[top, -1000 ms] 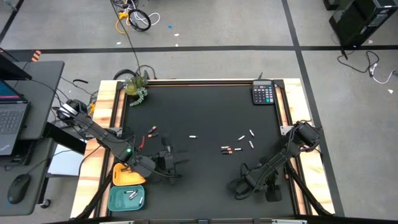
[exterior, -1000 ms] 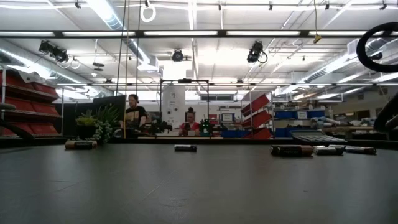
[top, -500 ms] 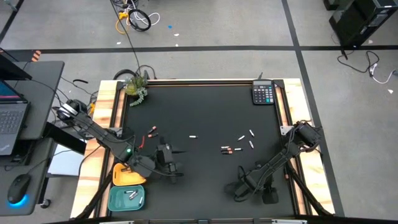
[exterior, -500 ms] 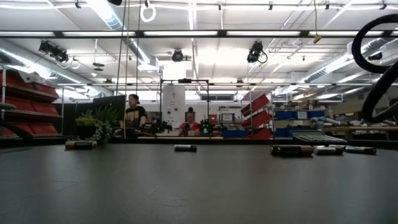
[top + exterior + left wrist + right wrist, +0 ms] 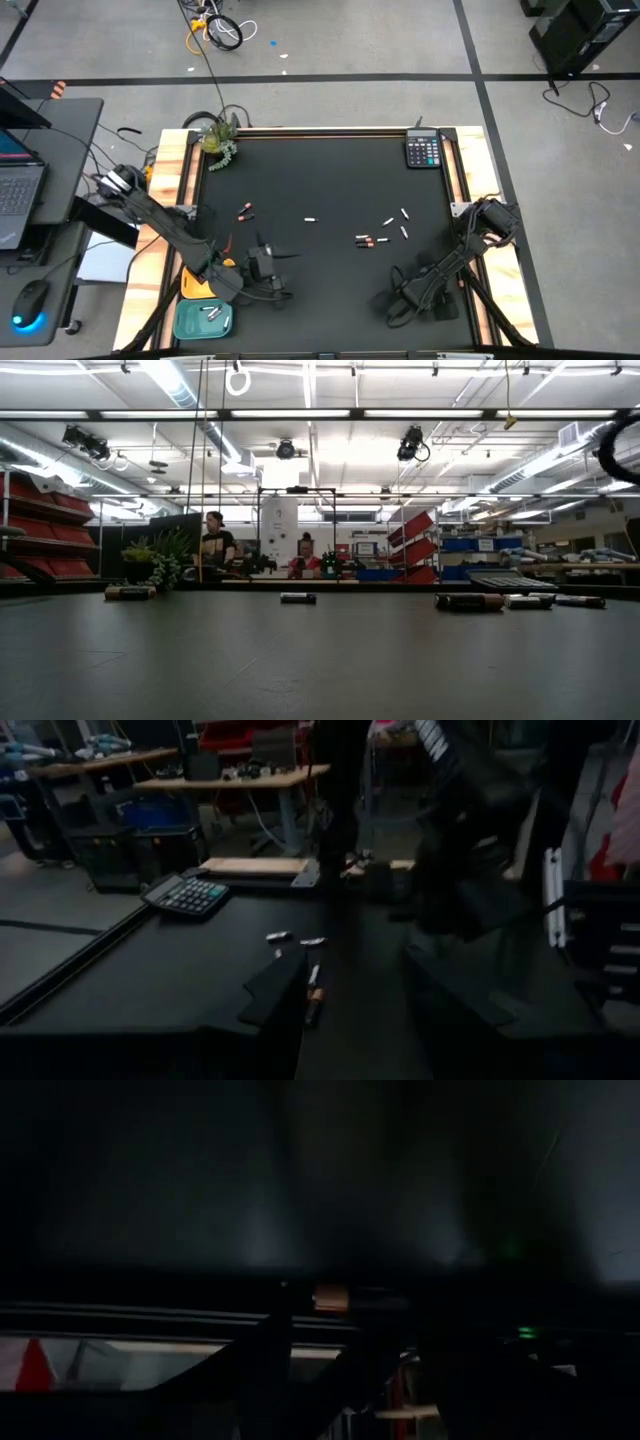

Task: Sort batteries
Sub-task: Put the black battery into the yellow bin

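Note:
Loose batteries lie on the black mat: a dark pair (image 5: pixel 245 212) at the left, a white one (image 5: pixel 311 218) in the middle, a dark pair (image 5: pixel 365 240) and a few white ones (image 5: pixel 398 222) toward the right. My left gripper (image 5: pixel 282 266) stands open over the near left of the mat, level and pointing right, with nothing between its fingers (image 5: pixel 285 985). My right gripper (image 5: pixel 393 300) is low over the near right. In its dark wrist view a dark battery with a copper end (image 5: pixel 345 1295) lies crosswise between its open fingertips. My right gripper has the dark battery between its free ends, but the wrist view is too dark: whether a finger touches the battery I cannot tell.
An orange tray (image 5: pixel 198 284) and a teal tray (image 5: pixel 190 322) holding white batteries sit on the mat's near left corner. A calculator (image 5: pixel 423 150) lies in the far right corner and a small plant (image 5: pixel 218 140) in the far left. Wooden rails (image 5: pixel 185 180) border the mat.
My left gripper has drawn back toward the near left corner and the trays, and has rolled about its own axis. My right gripper has shifted a little toward the table's right edge. The batteries on the mat have not moved.

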Available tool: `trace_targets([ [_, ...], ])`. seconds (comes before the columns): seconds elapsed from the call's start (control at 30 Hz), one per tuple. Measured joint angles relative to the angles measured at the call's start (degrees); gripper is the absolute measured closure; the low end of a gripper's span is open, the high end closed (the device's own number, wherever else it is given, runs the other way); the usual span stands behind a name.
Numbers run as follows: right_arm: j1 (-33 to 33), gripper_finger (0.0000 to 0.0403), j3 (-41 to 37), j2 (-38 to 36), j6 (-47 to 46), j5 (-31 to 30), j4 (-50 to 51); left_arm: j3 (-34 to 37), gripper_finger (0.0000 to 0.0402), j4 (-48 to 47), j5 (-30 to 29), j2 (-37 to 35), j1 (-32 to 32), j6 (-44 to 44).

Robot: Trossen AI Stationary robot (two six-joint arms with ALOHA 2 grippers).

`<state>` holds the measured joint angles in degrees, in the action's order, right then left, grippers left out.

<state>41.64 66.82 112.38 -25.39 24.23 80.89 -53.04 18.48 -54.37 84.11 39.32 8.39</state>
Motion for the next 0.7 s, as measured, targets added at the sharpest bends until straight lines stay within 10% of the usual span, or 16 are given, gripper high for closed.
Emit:
trace_targets([
  [0.7,0.0,0.0051,-16.6,-6.2,0.6,3.7,-10.3,0.0,0.023,5.5,0.1,3.3,0.2,-8.4],
])
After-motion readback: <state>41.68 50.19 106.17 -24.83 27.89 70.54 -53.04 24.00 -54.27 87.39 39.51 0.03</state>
